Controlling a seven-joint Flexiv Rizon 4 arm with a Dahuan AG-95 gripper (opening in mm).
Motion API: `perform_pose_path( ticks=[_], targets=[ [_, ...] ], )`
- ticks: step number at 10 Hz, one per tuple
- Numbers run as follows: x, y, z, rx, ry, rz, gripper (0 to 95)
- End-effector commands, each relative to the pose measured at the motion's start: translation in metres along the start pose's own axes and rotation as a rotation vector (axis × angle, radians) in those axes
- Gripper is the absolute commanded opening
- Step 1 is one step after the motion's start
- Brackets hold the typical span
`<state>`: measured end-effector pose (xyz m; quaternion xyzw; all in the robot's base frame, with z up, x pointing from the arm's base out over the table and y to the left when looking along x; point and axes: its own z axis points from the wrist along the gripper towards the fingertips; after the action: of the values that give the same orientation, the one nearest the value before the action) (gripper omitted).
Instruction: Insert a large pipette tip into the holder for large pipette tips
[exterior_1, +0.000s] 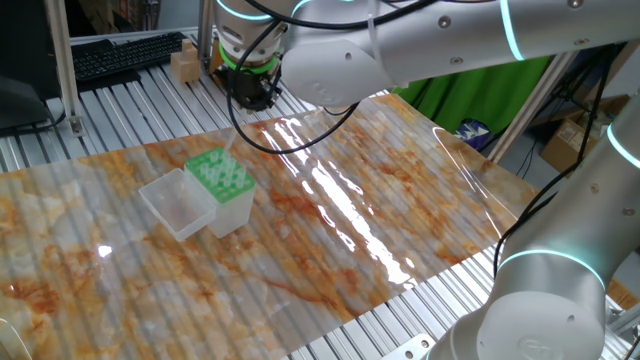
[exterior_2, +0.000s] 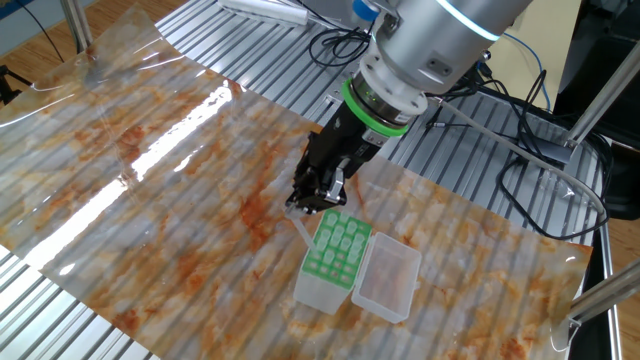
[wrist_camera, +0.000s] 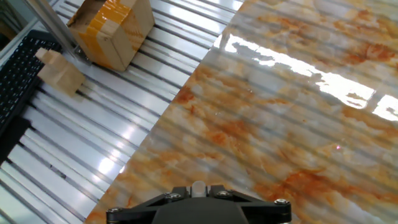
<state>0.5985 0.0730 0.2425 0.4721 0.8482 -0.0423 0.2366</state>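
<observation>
holder for large pipette tips (exterior_1: 218, 176): green top plate up, clear lid (exterior_1: 176, 204) open at its 8 o'clock, on the marbled sheet (exterior_1: 400, 200).
large pipette tip (exterior_2: 300, 230): pale, slanting down from the fingers to beside the holder's corner — not in a hole.
gripper (exterior_2: 318, 196): above the holder at 11 o'clock in the other fixed view — closed on the tip's upper end.
cardboard box (wrist_camera: 112, 31): 11 o'clock in the hand view.

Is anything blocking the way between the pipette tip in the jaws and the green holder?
Nothing visible does. The large pipette tip hangs from the gripper right beside the holder, whose clear lid lies open to the far side, leaving the green plate uncovered.
</observation>
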Motion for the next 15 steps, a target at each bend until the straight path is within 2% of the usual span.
perform_pose_path(
  ticks=[1,2,5,6,15],
  targets=[
    [-0.0003,0.0000,-0.0001,0.002,0.000,0.009,19.0],
    [-0.0003,0.0000,-0.0001,0.001,0.002,0.013,38.0],
    [-0.0003,0.0000,-0.0001,0.002,0.006,0.013,38.0],
    [-0.0004,0.0000,0.0001,0.004,0.018,0.006,19.0],
    [-0.0004,0.0000,0.0001,0.004,0.018,0.006,19.0]
  ],
)
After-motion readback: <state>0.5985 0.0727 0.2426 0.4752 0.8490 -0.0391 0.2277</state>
